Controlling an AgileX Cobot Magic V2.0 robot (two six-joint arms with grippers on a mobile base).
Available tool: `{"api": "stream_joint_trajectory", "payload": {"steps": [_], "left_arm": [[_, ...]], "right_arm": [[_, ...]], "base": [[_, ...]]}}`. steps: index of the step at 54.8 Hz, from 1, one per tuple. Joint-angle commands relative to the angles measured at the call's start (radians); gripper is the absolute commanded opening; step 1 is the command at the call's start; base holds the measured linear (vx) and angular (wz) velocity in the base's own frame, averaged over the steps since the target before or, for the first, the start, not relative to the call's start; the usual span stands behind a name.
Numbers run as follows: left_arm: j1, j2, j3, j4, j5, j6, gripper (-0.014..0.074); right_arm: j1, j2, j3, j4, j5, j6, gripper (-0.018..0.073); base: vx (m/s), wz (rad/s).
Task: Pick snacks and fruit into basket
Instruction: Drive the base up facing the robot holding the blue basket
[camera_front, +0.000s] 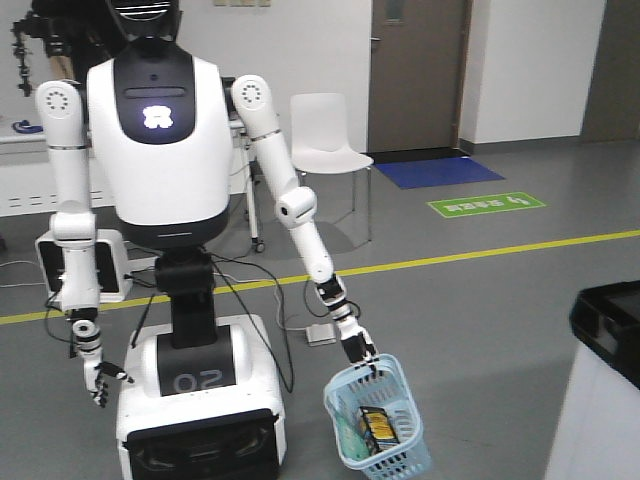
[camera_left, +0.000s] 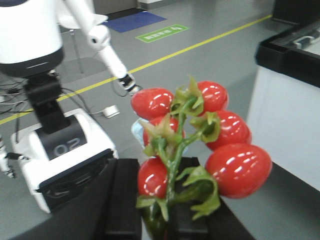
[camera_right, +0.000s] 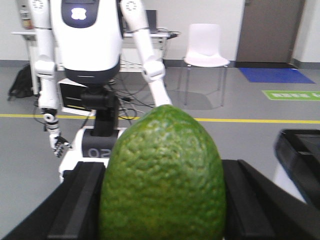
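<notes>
Left hand (camera_left: 165, 220) grasps a red tomato cluster (camera_left: 200, 140) upright, right hand (camera_right: 162, 210) clamps a green avocado (camera_right: 162, 175) upright, both facing the humanoid's blue basket (camera_front: 378, 420) ahead.

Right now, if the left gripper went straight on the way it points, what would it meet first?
Probably the light blue basket, whose rim peeks out behind the tomato cluster held in the left gripper; depth is unclear, so the grey floor could come first.
</notes>
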Motion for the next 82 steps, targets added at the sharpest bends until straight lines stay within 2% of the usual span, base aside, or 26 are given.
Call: {"api": "stream_joint_trajectory", "payload": {"steps": [1,8,44,82], "left_arm": [[-0.026,0.014,-0.024,-0.030,-0.081,-0.011,-0.0008],[-0.054,0.014,-0.024,-0.034,-0.081,-0.011,-0.0008],[-0.052,0.014,-0.024,-0.034,-0.081,-0.011,-0.0008],[-0.052,0.014,-0.024,-0.034,-0.081,-0.011,-0.0008]], "right_arm": [[-0.007,0.012,-0.028,-0.043,-0.075,-0.015,-0.0004],[-0.007,0.012,-0.028,-0.043,-0.075,-0.015,-0.0004],[-0.007,0.012,-0.028,-0.043,-0.075,-0.015,-0.0004],[-0.007,0.012,-0.028,-0.043,-0.076,-0.015,-0.0004]], "base": [[0.18,0.53],[0.18,0.48],[0.18,0.34],[0.18,0.02]]}}
